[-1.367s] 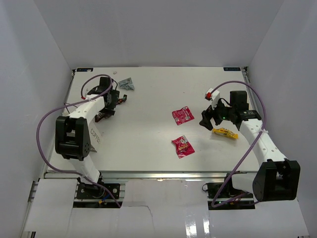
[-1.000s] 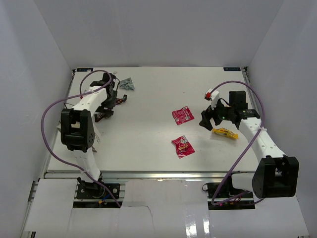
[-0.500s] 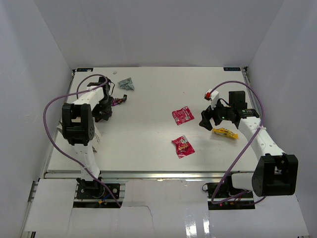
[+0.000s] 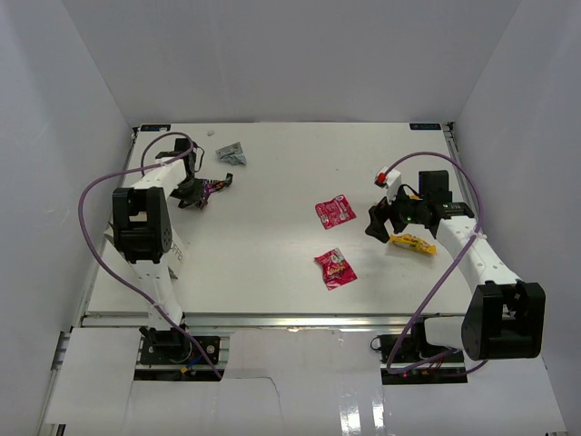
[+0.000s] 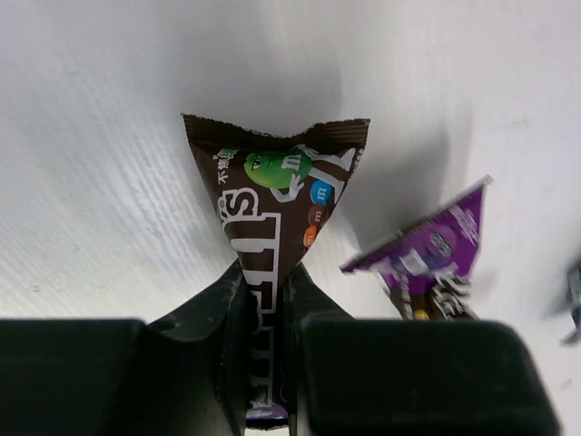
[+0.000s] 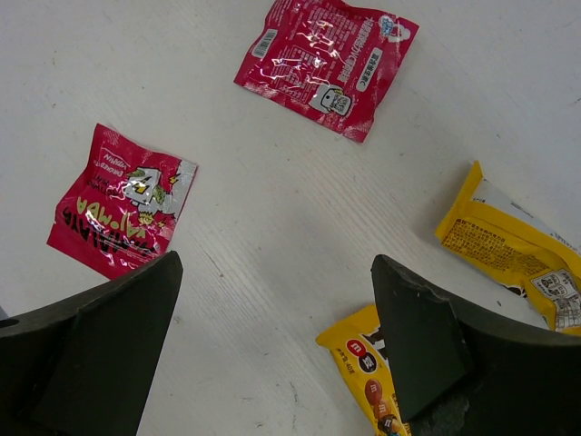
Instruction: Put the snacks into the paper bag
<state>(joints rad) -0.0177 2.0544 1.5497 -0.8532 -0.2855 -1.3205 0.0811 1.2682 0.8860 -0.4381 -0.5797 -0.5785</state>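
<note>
Brown M&M's packet (image 5: 272,209) — likely light, crinkly, slippery — pinched by its end in left jaws; right jaws gape wide.

The white table (image 4: 272,236) bears a near red packet (image 4: 335,269), a far red packet (image 4: 335,212), yellow packets (image 6: 508,247), a purple packet (image 5: 434,252).

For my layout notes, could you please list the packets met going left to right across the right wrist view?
Lower red packet, upper red packet, lower yellow packet, yellow packet at the right edge.
</note>
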